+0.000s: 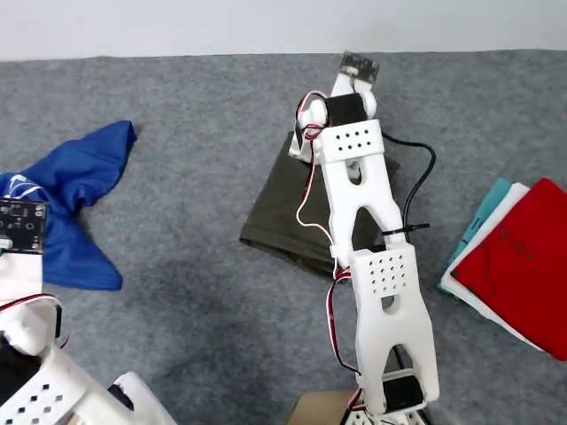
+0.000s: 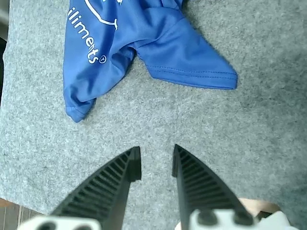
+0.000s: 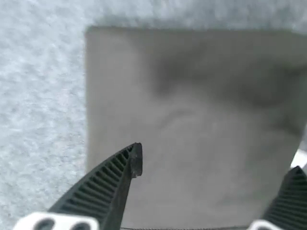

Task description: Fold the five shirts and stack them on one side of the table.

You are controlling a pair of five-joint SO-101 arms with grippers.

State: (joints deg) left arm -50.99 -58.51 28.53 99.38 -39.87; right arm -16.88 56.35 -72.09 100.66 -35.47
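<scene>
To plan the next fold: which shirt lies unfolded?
The crumpled blue fabric shirt; the dark olive shirt is a folded rectangle, the red-topped shirts are stacked.

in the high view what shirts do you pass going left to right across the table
blue shirt, crumpled → dark olive folded shirt → stack of folded shirts, red on top

Grey felt tabletop (image 1: pixel 195 292), pale wall (image 1: pixel 177 27) behind

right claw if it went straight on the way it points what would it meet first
Most likely the folded olive shirt: the open right claw points down at it, though the gap is unclear.
</scene>
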